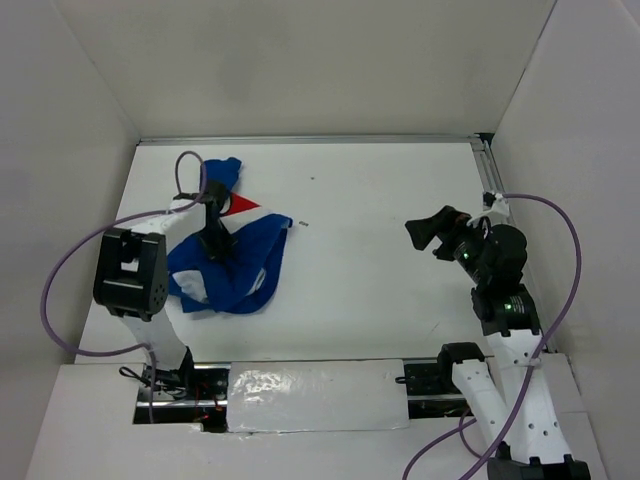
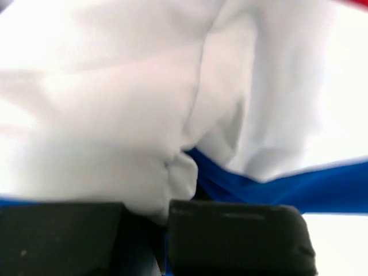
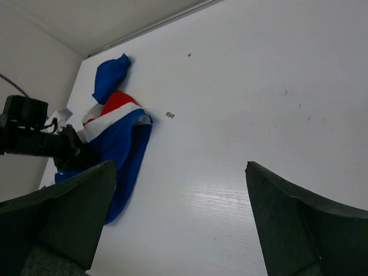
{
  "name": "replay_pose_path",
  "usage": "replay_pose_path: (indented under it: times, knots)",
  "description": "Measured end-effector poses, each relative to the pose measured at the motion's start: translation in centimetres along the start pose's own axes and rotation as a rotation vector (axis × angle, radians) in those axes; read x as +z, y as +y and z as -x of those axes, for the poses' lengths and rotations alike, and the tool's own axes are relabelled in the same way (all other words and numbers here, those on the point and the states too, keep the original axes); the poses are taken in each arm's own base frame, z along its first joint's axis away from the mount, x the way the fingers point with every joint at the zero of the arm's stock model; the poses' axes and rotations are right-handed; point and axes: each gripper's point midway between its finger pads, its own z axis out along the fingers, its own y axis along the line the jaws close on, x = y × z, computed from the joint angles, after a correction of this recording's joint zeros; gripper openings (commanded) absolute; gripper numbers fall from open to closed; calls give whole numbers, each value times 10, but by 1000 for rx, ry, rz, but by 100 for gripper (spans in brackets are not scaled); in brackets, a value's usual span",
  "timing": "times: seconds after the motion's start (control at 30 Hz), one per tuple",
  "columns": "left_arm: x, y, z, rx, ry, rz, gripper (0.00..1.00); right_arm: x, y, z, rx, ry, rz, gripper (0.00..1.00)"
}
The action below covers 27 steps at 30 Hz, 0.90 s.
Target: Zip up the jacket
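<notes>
Crumpled in a heap on the left side of the bench (image 1: pixel 380 290), well away from its near edge: the jacket (image 1: pixel 245 270). Mostly blue on the outside, with a red wedge and a white band toward the far end. Beyond that, a blue lump nearest the far wall. Bunched rather than spread flat. From the right wrist view, seen low across the bench as a blue fold with the red and white stripe on top.

Sunk into the middle of the heap from above: the left claw (image 1: pixel 215 245). Up close, drawn in to a narrow gap on a fold of white lining, with a blue edge running off to the right just behind the fingers (image 2: pixel 236 236). Fabric pinched between the two dark pads; too blurred to tell how deep.

Well apart, over the right side of the bench: the right claw (image 1: pixel 425 235), held above the surface and turned toward the jacket. Spread wide, with nothing between its fingers (image 3: pixel 299 224) and nothing touched.

Just right of the jacket, on the bench: a small dark speck (image 1: pixel 304 224). Looping out to the left of the left arm: a purple cable (image 1: pixel 45 300).
</notes>
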Motion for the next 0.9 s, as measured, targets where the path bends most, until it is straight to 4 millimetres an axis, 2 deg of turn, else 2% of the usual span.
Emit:
replay_pose_path:
  times: [0.1, 0.2, 0.3, 0.33, 0.37, 0.43, 0.47, 0.53, 0.6, 0.7, 0.8, 0.9]
  knots:
    - [-8, -35, 9, 120, -67, -46, 0, -2, 2, 2, -10, -12, 8, 100]
    - [-32, -90, -3, 320, -181, -155, 0, -4, 3, 3, -12, -18, 12, 100]
    - [-72, -145, -50, 573, -266, -342, 1, -5, 4, 4, -13, -22, 15, 100]
    - [-89, -160, -72, 653, -281, -414, 7, -4, 3, 4, -12, -20, 12, 100]
    - [-106, -172, -93, 720, -291, -484, 27, -3, 3, 3, -11, -17, 11, 100]
    - [-138, -184, -136, 830, -279, -610, 40, -1, 1, 1, -8, -4, 6, 100]
    - [-147, -185, -148, 855, -270, -642, 71, 1, 0, -1, -5, 5, 0, 100]
    - [-157, -181, -160, 872, -259, -668, 99, 5, -5, -5, 3, 27, -16, 100]
    - [-152, -167, -161, 830, -238, -644, 99, 11, -11, -10, 14, 56, -38, 100]
    - [-131, -130, -157, 763, -187, -553, 99, 19, -20, -19, 30, 101, -76, 100]
    - [-118, -94, -145, 674, -153, -487, 99, 28, -35, -28, 56, 148, -143, 100]
    - [-111, -78, -124, 578, -149, -458, 99, 31, -49, -36, 79, 173, -213, 100]
